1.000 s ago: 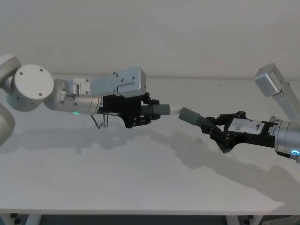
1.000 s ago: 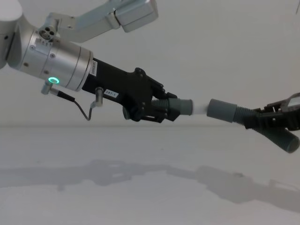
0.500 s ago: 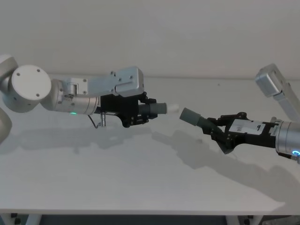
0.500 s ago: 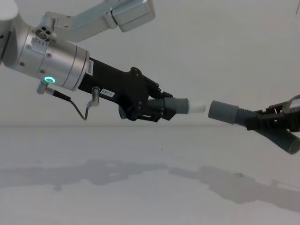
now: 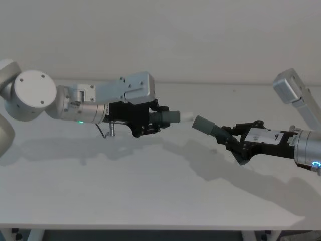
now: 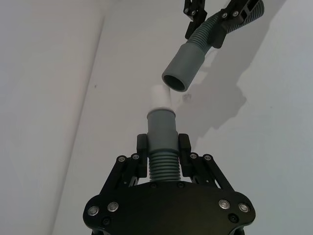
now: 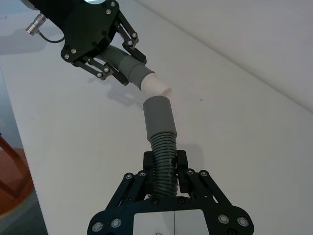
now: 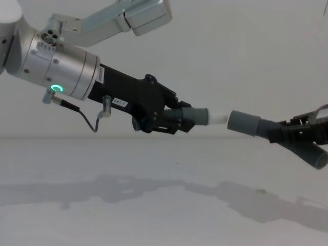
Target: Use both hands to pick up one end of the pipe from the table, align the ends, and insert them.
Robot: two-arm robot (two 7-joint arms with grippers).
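Observation:
Both grippers hold their pipe pieces in the air above the table. My left gripper is shut on the ribbed middle of one dark grey pipe piece, whose white tip points right. My right gripper is shut on the ribbed part of the other pipe piece. Its plain grey cuff faces the white tip. A small gap separates the two ends, and in the left wrist view the cuff's open mouth sits slightly off the tip's line.
The off-white table spreads beneath both arms, with their shadows on it. A pale wall rises behind. The table's front edge runs along the bottom of the head view.
The left gripper drew its pipe piece back to the left half a second ago, opening a gap. It has since moved right again, bringing the white tip close to the cuff. The right gripper barely moved.

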